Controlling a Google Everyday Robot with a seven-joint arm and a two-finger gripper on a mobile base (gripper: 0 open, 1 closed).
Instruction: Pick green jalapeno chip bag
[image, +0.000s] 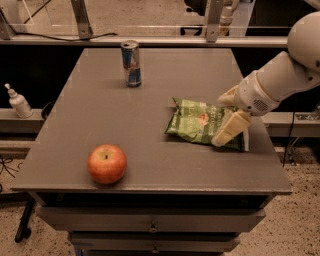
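The green jalapeno chip bag (200, 122) lies flat on the grey table (150, 165), right of centre, its white lettering near the right end. My gripper (227, 112) comes in from the right on a white arm (285, 75) and hangs over the bag's right end. Its cream fingers (230, 129) are spread apart, one towards the front of the bag and one towards the back. The right end of the bag is partly hidden behind the front finger. The gripper holds nothing.
A red apple (107, 164) sits near the table's front left edge. A blue and silver drink can (131, 63) stands at the back, left of centre. A white pump bottle (19, 101) stands on a ledge left of the table. Drawers run below the front edge.
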